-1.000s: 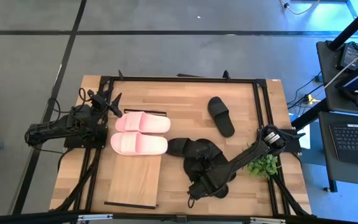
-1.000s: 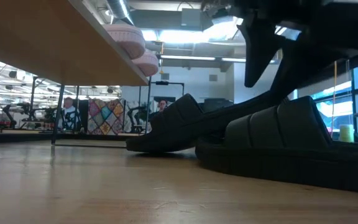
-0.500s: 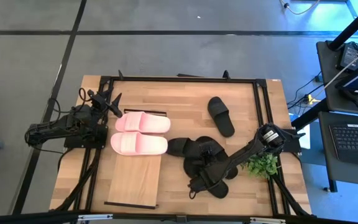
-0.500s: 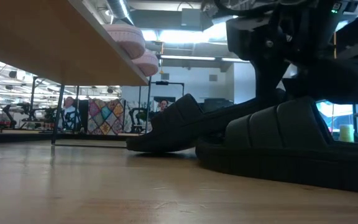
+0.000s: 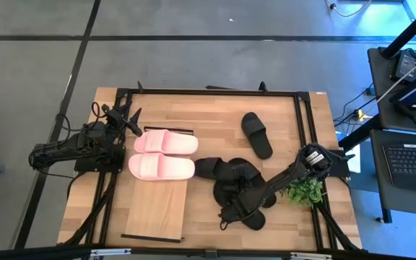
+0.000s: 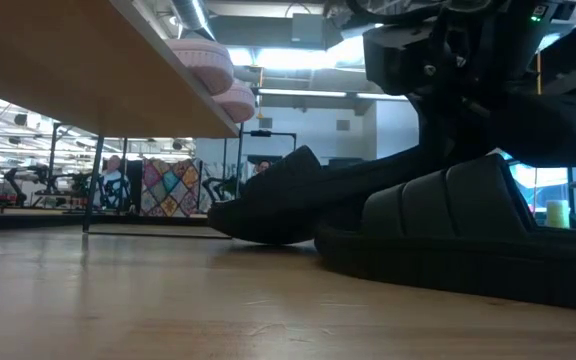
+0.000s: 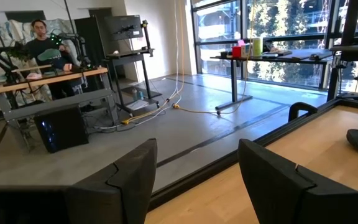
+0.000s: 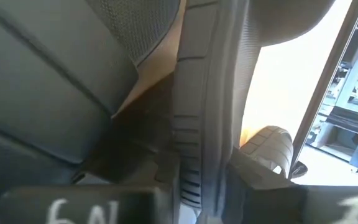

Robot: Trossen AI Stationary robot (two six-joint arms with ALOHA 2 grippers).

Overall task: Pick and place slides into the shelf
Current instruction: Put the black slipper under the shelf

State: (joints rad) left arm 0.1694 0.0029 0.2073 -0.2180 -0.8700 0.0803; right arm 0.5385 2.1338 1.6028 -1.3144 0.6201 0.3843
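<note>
Two pink slides (image 5: 162, 154) lie side by side on the shelf (image 5: 157, 209) at the left. One black slide (image 5: 256, 134) lies alone on the far worktop (image 5: 215, 115); a heap of black slides (image 5: 231, 184) lies near right. The right end effector (image 5: 238, 204) sits in that heap, closing on a black slide. The left end effector (image 5: 126, 119), fingers spread, waits at the far left. Grey floor surrounds the worktop; a person stands in the room beyond.
</note>
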